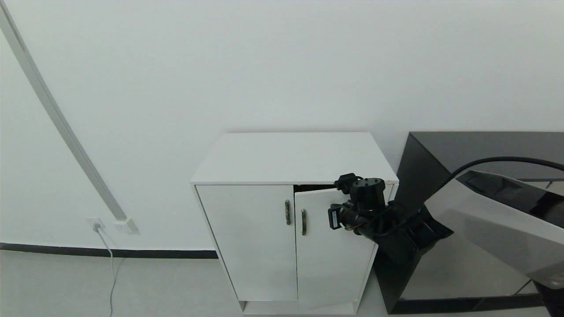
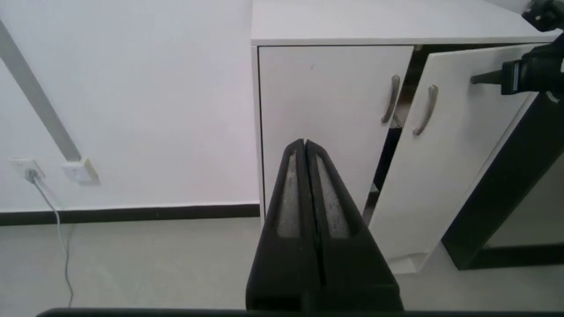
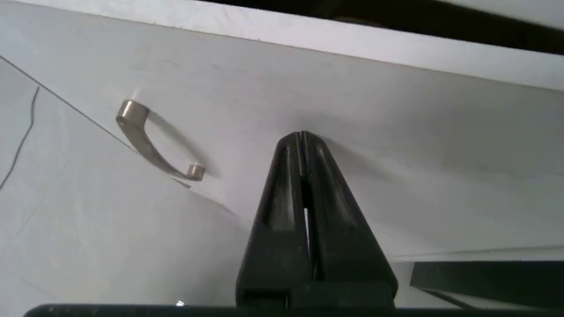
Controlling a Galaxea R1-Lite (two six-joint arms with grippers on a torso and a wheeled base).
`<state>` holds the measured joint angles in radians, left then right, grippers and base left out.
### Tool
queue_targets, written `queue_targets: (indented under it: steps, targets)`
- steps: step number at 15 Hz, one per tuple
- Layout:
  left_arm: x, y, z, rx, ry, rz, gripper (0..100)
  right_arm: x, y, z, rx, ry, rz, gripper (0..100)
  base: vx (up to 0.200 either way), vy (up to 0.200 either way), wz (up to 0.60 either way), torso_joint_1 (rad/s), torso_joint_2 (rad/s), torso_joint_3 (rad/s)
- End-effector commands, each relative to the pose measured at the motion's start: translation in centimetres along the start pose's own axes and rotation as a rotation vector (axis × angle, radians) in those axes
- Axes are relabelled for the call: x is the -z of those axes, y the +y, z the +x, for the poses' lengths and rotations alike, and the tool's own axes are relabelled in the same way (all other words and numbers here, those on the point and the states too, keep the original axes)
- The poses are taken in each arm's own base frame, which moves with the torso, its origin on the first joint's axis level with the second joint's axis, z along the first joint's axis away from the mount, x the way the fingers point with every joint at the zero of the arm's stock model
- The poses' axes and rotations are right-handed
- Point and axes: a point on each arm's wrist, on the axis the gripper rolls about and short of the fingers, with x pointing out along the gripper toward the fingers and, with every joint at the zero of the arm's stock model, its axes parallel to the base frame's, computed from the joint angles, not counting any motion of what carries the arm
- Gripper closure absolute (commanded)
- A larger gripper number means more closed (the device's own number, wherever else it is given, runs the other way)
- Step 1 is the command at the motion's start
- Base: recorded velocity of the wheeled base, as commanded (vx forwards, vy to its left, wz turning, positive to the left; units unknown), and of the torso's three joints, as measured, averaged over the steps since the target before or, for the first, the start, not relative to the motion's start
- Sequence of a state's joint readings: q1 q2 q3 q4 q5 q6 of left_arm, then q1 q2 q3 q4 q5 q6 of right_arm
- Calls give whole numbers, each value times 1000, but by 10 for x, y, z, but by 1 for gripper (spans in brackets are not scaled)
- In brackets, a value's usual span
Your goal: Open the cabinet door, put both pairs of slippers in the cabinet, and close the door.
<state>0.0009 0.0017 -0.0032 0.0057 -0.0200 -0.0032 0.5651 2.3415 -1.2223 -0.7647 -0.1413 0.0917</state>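
- White wall (image 1: 282, 66) behind, grey floor (image 1: 66, 286) below, black skirting along the join.
- White cabinet (image 1: 291, 158) against the wall, two doors, each with a metal handle by the centre seam.
- Left door (image 1: 246, 246) flush and shut.
- Right door (image 1: 330, 273) slightly ajar, with a dark gap under the cabinet top and its handle (image 3: 159, 145) just clear of the left one.
- Right fingers (image 3: 301, 145) pressed together, tips right at the face of the right door, near its upper edge and beside the handle.
- Left fingers (image 2: 301, 150) together too, holding nothing, pointed at the left door from well back, above the floor.
- Black glossy unit (image 1: 414, 176) just right of the cabinet.
- Grey conduit (image 1: 57, 114) slanting down the wall to a socket (image 1: 94, 223), with a cable (image 1: 112, 273) trailing to the floor.
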Motion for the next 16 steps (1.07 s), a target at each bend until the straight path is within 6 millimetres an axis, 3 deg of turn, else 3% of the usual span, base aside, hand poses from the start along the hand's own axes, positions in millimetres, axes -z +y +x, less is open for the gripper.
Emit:
queue_targets:
  steps: [1,16]
  targets:
    - [0,0,0,-1,0,0,100,-1,0,6,2,-3,2,100,0,0,0,0,0,0]
    - [0,0,0,-1,2,0,100,-9,-6,20,19,-22,9,100,0,0,0,0,0,0]
